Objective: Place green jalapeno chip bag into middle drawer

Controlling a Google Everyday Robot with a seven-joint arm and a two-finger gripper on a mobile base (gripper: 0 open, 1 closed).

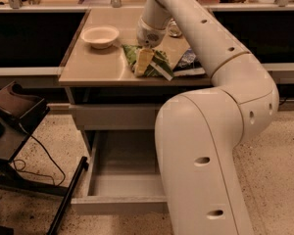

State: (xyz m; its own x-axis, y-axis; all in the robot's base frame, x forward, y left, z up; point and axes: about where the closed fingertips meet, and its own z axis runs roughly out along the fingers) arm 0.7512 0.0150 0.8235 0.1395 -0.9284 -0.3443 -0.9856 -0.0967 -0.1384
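The green jalapeno chip bag (159, 63) lies crumpled on the tabletop near its front edge, a white strip along its lower right side. My gripper (142, 62) points down from the wrist and rests on the left part of the bag. The middle drawer (118, 156) is pulled open below the table. Its grey floor is bare where I can see it, and my arm's large link hides its right side.
A white bowl (100, 35) stands on the table (88, 70) at the left. A blue-and-white chip bag (188, 60) lies right of the green one. A shut grey drawer front (112, 116) sits above the open drawer. A dark stand (14, 116) with cables is on the floor at left.
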